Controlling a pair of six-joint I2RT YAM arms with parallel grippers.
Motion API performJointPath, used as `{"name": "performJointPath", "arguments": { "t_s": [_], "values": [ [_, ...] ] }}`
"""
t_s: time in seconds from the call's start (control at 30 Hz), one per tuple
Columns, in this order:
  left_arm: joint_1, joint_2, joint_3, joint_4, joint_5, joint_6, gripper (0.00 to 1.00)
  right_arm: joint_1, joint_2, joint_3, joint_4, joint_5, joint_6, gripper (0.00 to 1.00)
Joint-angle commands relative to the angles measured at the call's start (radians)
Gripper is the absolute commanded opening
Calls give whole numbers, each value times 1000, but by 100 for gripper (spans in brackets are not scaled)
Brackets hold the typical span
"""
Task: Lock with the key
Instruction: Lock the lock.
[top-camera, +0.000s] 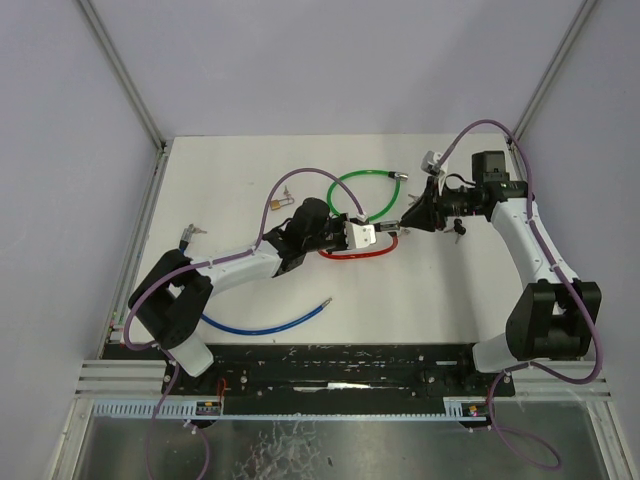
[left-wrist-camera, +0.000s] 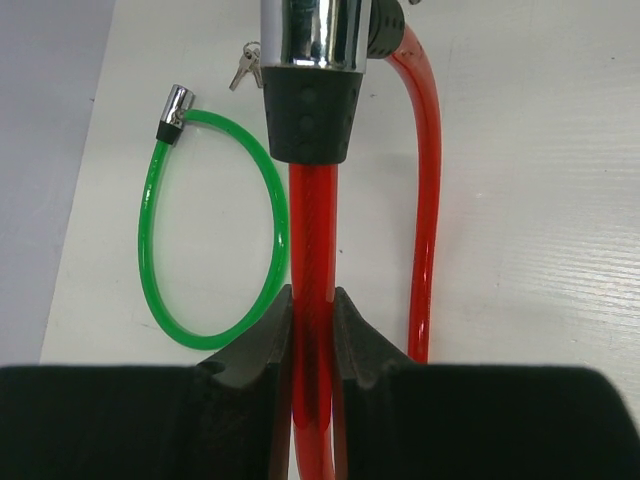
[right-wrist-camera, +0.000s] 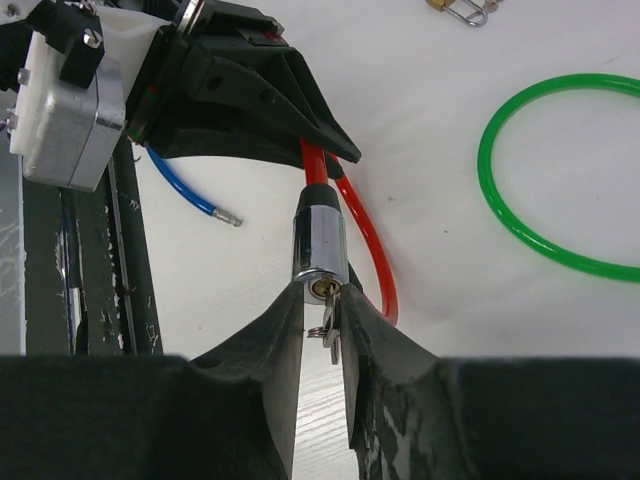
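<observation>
The key (right-wrist-camera: 331, 322) sits in the keyhole at the end of the shiny lock barrel (right-wrist-camera: 319, 240). The right gripper (top-camera: 402, 223) has one finger on each side of the key, right up at the barrel's face. A thin gap shows beside the key, so the jaws are a little apart and not pinching it yet. Behind the barrel, the left gripper (left-wrist-camera: 313, 300) is squeezed tight on the red cable (left-wrist-camera: 313, 225), and that holds the barrel steady above the table (top-camera: 420, 290). To do this step well, I think the right fingers should close flat on the key's head. Then they should turn it gently around the barrel's own line while the left gripper holds firm — a crooked pull could slip the key out. A green cable lock (left-wrist-camera: 143, 240) lies beside the barrel, and a blue cable (right-wrist-camera: 185, 190) lies further off.
</observation>
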Motion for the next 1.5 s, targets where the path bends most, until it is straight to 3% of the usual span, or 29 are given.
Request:
{"name": "performJointPath", "arguments": {
  "t_s": [0.0,0.27,0.53,0.7,0.9,0.97,1.23,1.47],
  "values": [
    [-5,4,7,-76,29,-14,0,10,5,15,-44,12,-42,26],
    [-6,3,8,-78,28,-14,0,14,16,28,-87,46,-107,27],
    [-6,5,15,-89,36,-14,0,39,-6,40,-134,83,-290,1],
    [-6,6,21,-97,43,-16,0,67,-47,34,-189,136,-591,0],
    [-2,10,33,-111,52,-16,0,93,-146,-51,-240,220,-1177,0],
    [0,11,33,-116,53,-16,0,98,-183,-85,-216,260,-1294,0],
    [6,-10,30,-121,45,-15,0,100,-191,27,-261,321,-1277,0],
    [7,-104,-21,-84,-19,-3,0,98,-188,123,-270,398,-1110,0]
  ]
}}
